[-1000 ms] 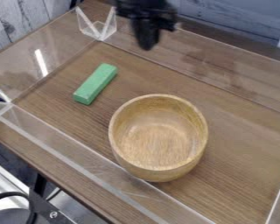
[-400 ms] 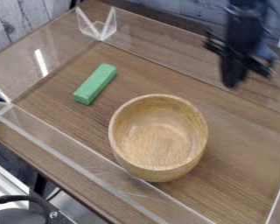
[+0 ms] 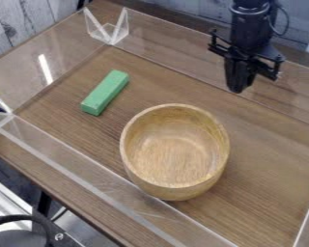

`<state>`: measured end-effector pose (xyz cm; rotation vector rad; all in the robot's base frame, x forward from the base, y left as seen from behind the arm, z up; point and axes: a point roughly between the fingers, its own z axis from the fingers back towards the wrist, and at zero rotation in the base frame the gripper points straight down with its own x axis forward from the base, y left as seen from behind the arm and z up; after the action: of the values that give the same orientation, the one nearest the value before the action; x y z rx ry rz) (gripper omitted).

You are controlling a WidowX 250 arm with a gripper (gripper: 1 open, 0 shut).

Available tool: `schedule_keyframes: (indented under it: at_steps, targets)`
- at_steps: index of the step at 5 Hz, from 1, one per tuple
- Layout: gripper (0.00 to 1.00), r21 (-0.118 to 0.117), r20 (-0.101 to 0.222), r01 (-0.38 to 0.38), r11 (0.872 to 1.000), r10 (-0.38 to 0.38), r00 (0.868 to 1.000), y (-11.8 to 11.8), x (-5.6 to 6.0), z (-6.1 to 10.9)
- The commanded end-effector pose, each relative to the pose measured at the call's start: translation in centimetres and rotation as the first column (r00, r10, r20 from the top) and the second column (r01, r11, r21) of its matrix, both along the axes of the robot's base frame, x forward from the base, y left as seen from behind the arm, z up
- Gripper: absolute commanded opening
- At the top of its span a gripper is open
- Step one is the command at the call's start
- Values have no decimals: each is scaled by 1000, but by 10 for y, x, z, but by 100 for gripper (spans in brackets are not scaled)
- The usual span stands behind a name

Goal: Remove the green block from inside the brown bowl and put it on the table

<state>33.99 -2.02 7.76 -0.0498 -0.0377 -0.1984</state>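
The green block (image 3: 104,92) lies flat on the table (image 3: 266,145), left of the brown bowl (image 3: 183,185) and clear of its rim. The bowl's hollow shows only bare wood. My gripper (image 3: 239,86) hangs at the back right, pointing straight down, up and to the right of the bowl. Its dark fingers are pressed together and shut, with nothing between them. It is far from the block and touches neither object.
Clear acrylic walls (image 3: 42,68) run along the table's edges, with a clear bracket (image 3: 108,27) at the back left corner. Bare tabletop lies right of the bowl and between bowl and block.
My gripper has swung from the back centre to the back right and come lower, staying shut. The block and the bowl have not moved.
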Motion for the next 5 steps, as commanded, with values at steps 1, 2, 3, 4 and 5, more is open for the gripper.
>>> schedule_keyframes:
  at_steps: [1, 2, 3, 4, 5]
  targets:
    - [0, 2, 34, 2, 1000, -2, 999, 3, 12, 3]
    - [0, -2, 13, 26, 1000, -26, 1000, -4, 17, -11]
    - [0, -4, -9, 42, 999, -42, 999, -8, 21, -25]
    - [0, -6, -22, 46, 999, -46, 999, -9, 23, -35]
    - [100, -10, -25, 40, 999, -40, 999, -9, 22, -36]
